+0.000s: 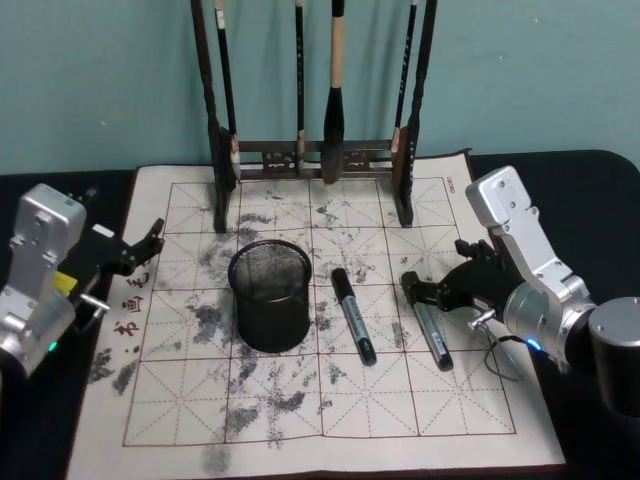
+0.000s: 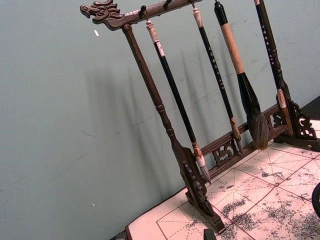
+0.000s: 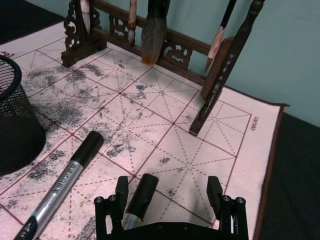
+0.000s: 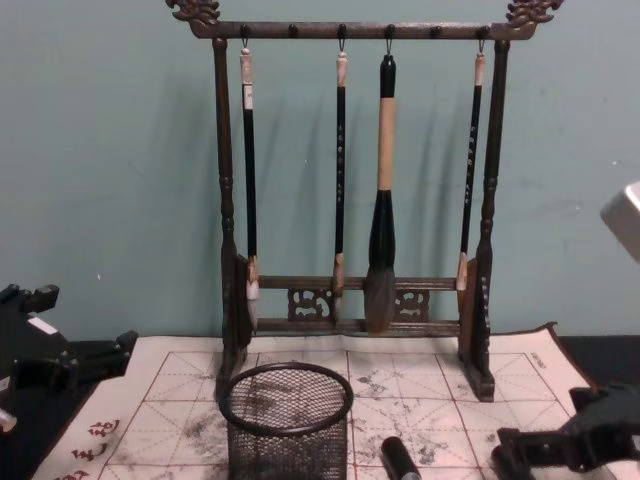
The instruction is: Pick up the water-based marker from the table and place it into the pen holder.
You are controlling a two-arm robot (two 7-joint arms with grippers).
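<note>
My left claw (image 1: 140,250) sits idle at the left edge of the mat (image 1: 300,420), and I cannot tell whether it is open or closed. Next comes the pen holder (image 1: 268,320), upright on the mat. Just right of it lies the middle marker (image 1: 353,315), cap end towards the brush rack (image 1: 310,155).

Further right lies the right-hand marker (image 1: 432,335), roughly parallel to the first. My right claw (image 3: 167,186) is low over its capped end, spread wide and gripping nothing.

In the right wrist view the cap sits between my two fingers but well off centre, close to one of them. If I close like this, I judge the near finger would shove the round barrel first, so it could roll or skew out. I would also be pinching only the cap. With two similar markers here, I may have the wrong one. The middle marker lies between me and the holder, so a low carry could knock it.
</note>
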